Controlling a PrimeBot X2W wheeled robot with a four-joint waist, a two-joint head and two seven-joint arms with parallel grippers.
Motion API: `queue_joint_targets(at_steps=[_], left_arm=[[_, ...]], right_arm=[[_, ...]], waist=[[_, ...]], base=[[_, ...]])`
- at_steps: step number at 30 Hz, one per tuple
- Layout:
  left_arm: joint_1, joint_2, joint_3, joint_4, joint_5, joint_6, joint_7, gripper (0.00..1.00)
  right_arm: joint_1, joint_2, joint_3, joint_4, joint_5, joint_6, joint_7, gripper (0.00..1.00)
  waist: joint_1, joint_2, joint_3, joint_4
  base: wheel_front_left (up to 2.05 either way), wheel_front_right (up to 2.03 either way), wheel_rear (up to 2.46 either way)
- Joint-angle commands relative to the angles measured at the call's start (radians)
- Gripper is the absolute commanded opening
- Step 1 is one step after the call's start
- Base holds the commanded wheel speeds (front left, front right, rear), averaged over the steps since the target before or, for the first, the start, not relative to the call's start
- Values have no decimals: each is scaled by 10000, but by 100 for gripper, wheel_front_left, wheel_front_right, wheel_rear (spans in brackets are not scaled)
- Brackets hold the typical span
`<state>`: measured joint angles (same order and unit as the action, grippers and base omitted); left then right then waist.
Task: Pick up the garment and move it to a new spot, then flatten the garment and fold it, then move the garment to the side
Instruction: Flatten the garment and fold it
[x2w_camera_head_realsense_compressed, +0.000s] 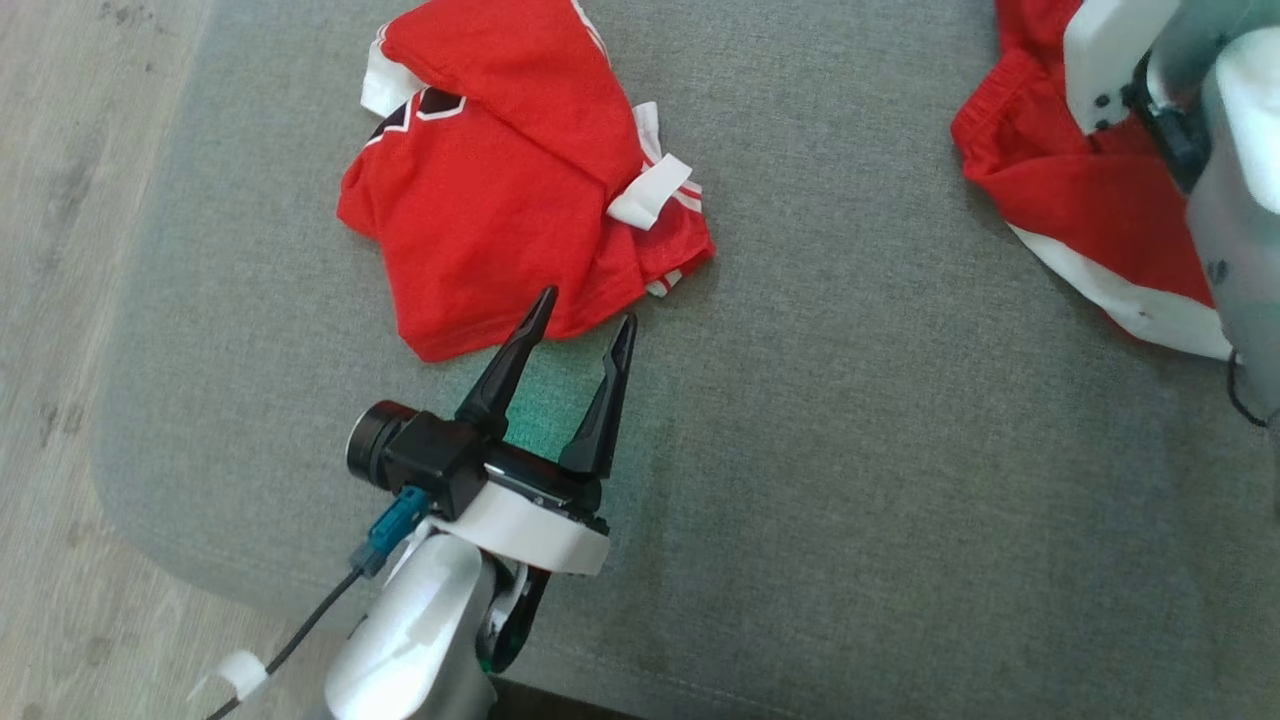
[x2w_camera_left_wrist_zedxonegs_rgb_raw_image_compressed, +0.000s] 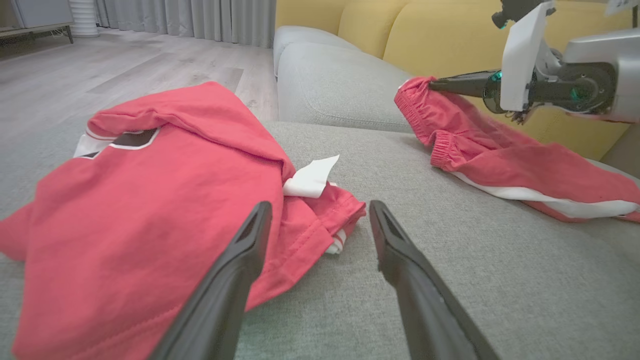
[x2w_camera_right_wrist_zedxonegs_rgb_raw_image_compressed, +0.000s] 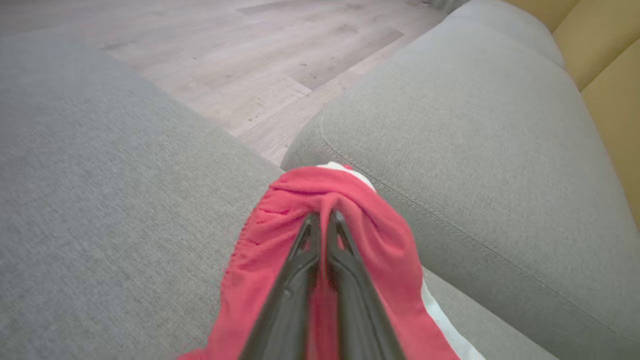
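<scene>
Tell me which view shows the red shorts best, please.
The left wrist view: the red shorts show nearly whole, with the right fingers shut on their waistband. The right wrist view gives that pinch close up; in the head view the right arm covers part of them.

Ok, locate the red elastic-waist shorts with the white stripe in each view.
Head view: the red, white-striped fabric shorts, upper right edge.
Left wrist view: upper right, waistband pinched by the right hand.
Right wrist view: bottom centre, bunched around that hand.
Shared landmark: the grey fabric sofa seat beneath them.
</scene>
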<state>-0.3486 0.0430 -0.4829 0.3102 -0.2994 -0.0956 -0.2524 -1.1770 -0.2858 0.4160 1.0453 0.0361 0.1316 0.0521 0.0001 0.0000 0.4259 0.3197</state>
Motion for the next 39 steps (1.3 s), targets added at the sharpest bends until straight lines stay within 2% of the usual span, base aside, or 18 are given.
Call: queue_joint_targets(at_steps=[1, 9, 18, 23, 28, 29, 32, 35, 39], left_arm=[[-170, 72, 282, -284, -80, 52, -93, 100], [-138, 72, 516, -296, 59, 97, -93, 100], [182, 72, 1142, -335, 588, -1, -93, 100], [461, 72, 1495, -373, 791, -72, -93, 100], [702, 73, 1684, -342, 904, -147, -93, 100], [702, 73, 1684, -342, 904, -147, -93, 100], [776, 120, 1748, -247, 972, -197, -93, 100], [718, 273, 1794, -140, 1056, -239, -93, 100], [404, 531, 1742, 139, 1167, -286, -93, 100]], right_arm=[[-370, 218, 82, -57, -108, -9, -63, 100], [-334, 521, -244, 845, 246, -9, -1040, 100], [1158, 913, -1004, 362, 1012, -9, -2875, 100], [2892, 1363, -1975, -995, 1079, -9, -3119, 100], [5608, 1911, -3565, -3645, 550, -9, -3134, 100], [5608, 1911, -3565, -3645, 550, -9, -3134, 100], [7358, 2234, -4237, -5058, 342, -9, -3135, 100], [8613, 2339, -4308, -6166, 400, -9, -3136, 100], [9403, 2351, -3715, -6940, 1052, -9, -3137, 100]], waist=[[-1, 0, -18, -5], [-1, 0, -422, -504], [-1, 0, -1516, -1871], [-1, 0, -2091, -2785], [-1, 0, -2393, -3481], [-1, 0, -2393, -3481], [-1, 0, -2438, -3829], [-1, 0, -2320, -4192], [-1, 0, -2150, -4645]], base=[[0, 0, 0], [0, 0, 0], [0, 0, 0], [0, 0, 0], [0, 0, 0], [0, 0, 0], [0, 0, 0], [0, 0, 0], [0, 0, 0]])
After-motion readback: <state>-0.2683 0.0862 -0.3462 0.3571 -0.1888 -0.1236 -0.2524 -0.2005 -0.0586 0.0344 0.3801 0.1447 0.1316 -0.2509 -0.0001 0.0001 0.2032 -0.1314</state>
